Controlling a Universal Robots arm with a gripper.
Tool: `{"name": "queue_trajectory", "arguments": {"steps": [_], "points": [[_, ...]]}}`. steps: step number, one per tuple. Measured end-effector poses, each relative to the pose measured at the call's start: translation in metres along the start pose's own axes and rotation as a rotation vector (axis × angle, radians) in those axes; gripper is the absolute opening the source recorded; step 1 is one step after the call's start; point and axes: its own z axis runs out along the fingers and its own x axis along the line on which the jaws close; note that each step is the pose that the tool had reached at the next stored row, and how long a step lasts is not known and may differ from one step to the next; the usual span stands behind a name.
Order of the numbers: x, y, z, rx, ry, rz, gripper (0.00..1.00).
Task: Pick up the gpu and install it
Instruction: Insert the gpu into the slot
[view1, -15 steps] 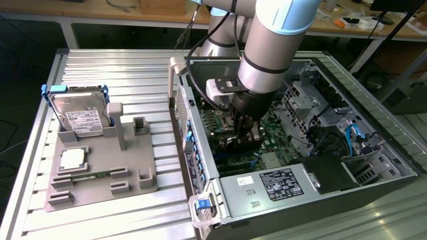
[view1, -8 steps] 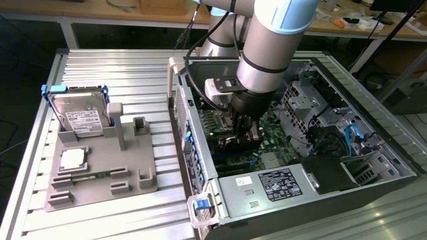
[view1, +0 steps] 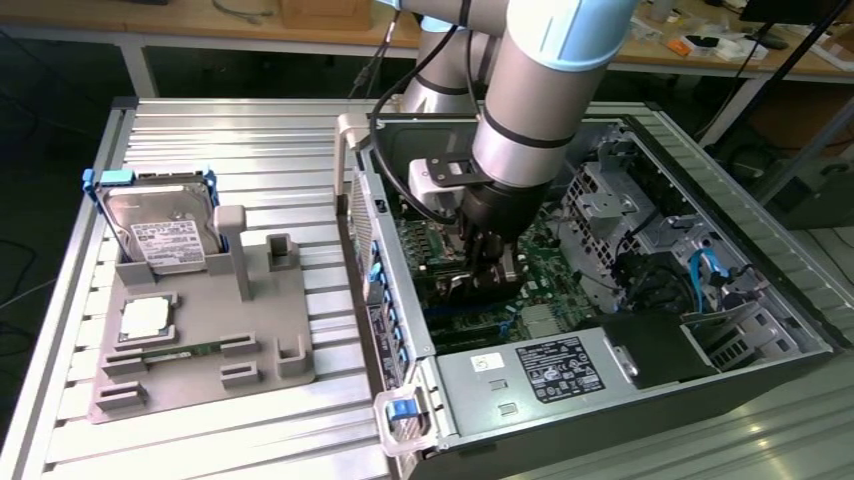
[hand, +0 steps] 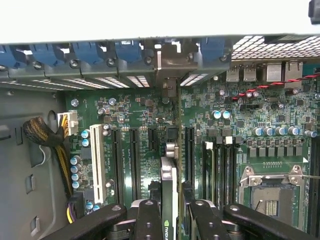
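Wrist view: gpu (hand: 169, 195) edge-on over slots (hand: 135, 160), clamped between fingers (hand: 149, 220). Exterior view: arm (view1: 534, 110) inside case (view1: 694, 400), drive (view1: 158, 232) on tabletop (view1: 240, 130).

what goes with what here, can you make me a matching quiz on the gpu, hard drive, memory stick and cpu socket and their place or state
Things:
1. gpu
2. hard drive
3. memory stick
4. cpu socket

Place or state:
a. empty, on the motherboard
b. propped up in the grey holder
c. held in the gripper
d. lying flat on the grey holder

Pairs: 1-c, 2-b, 3-d, 4-a
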Motion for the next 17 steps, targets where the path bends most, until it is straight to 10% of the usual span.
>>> {"name": "queue_trajectory", "arguments": {"steps": [17], "points": [[-0.0001,0.0002,0.0067,0.0001,-0.0002,0.0,0.27]]}}
